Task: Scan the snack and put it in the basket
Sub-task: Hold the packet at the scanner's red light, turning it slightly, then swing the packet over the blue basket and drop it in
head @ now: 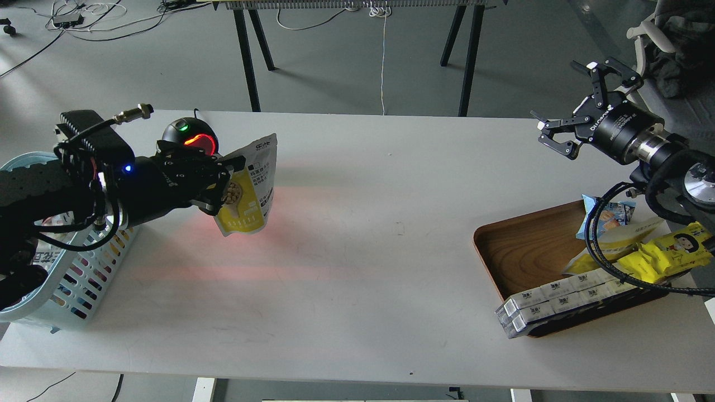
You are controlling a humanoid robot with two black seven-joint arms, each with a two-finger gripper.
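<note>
My left gripper (pixel 222 181) is shut on the snack (pixel 249 190), a yellow and white pouch with a round picture of beige balls. It holds the pouch upright above the table, just right of the black dome scanner (pixel 189 137), whose red light glows on the table. The light blue basket (pixel 67 279) with slotted sides stands at the table's left edge, partly hidden under my left arm. My right gripper (pixel 578 97) is open and empty, raised above the table's far right, behind the tray.
A brown wooden tray (pixel 525 251) at the right holds a bright yellow wrapper with a cartoon face (pixel 670 251), a small blue packet (pixel 606 215) and white boxes (pixel 558 301) that overhang its front edge. Black cables hang from my right arm over the tray.
</note>
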